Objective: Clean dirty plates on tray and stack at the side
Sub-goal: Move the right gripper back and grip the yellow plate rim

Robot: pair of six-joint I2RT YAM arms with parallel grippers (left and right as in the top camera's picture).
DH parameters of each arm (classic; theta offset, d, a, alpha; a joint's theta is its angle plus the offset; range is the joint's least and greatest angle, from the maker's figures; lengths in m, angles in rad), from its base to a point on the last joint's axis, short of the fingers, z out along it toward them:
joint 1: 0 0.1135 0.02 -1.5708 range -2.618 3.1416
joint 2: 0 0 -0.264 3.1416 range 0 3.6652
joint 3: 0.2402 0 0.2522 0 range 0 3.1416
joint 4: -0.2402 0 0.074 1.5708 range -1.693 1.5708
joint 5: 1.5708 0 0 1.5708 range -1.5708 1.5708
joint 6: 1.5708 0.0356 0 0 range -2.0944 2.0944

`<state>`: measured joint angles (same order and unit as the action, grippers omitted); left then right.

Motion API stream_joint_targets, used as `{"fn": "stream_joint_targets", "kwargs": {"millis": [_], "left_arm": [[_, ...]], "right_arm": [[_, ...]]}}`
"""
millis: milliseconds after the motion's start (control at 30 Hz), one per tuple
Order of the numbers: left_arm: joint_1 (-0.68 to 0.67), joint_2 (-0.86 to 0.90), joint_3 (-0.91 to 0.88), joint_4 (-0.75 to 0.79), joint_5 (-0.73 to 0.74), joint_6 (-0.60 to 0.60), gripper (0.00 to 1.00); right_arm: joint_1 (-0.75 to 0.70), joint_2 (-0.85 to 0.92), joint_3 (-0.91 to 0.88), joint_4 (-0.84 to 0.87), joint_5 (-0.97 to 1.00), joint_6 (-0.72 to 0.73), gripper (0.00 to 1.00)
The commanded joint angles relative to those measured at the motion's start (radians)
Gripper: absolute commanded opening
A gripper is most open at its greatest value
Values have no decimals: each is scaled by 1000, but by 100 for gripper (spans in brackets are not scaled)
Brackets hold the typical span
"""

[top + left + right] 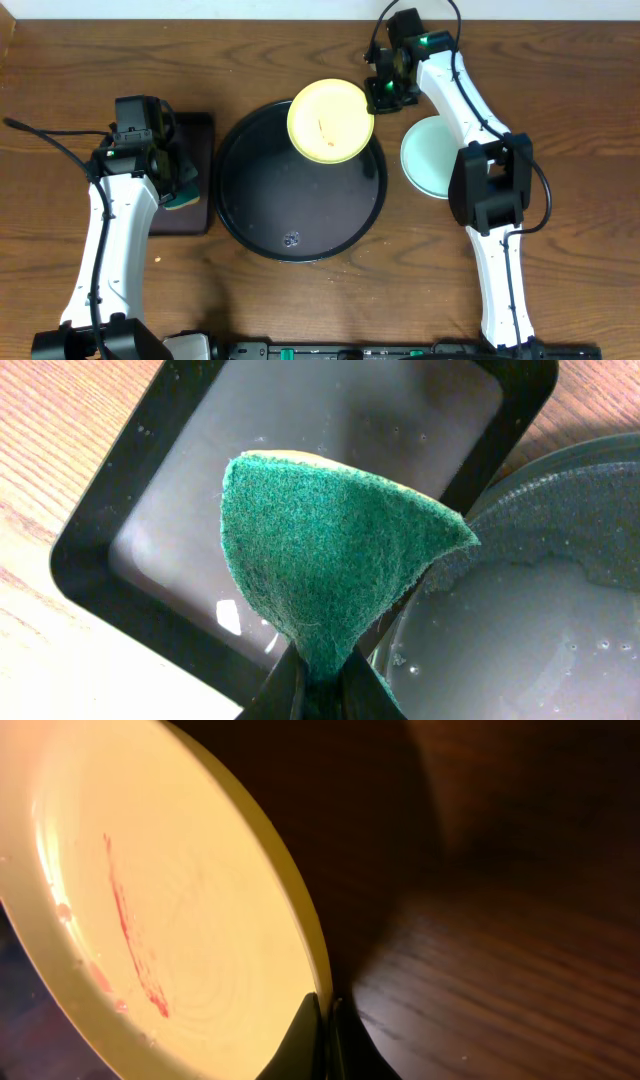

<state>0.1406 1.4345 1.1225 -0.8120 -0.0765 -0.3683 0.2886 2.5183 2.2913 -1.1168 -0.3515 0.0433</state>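
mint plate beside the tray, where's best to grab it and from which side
Probably the rim. The mint plate lies flat and shallow on the table, so only its edge gives purchase; come from the side facing the tray, since the right arm covers the other.

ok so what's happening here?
The right arm's fingers pinch the rim of the pale yellow round plate, holding it over the far-right edge of the large round black tray. A thin red smear marks its face. The left arm's fingers hold a green scouring sponge above the small rectangular black tray, away from the plate. A pale mint plate sits on the table at right.
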Motion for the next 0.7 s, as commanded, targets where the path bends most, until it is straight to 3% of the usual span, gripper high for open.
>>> {"fn": "stream_joint_targets", "kwargs": {"millis": [0, 133, 300, 667], "left_arm": [[5, 1, 11, -3, -2, 9, 7], [5, 1, 11, -3, -2, 9, 7], [5, 1, 11, -3, -1, 8, 8], [4, 1, 11, 9, 19, 9, 7]], "right_arm": [[37, -9, 23, -40, -37, -2, 1], [68, -41, 26, -105, -160, 23, 1], [103, -73, 26, -194, -162, 115, 1], [172, -70, -115, -197, -30, 121, 1]]}}
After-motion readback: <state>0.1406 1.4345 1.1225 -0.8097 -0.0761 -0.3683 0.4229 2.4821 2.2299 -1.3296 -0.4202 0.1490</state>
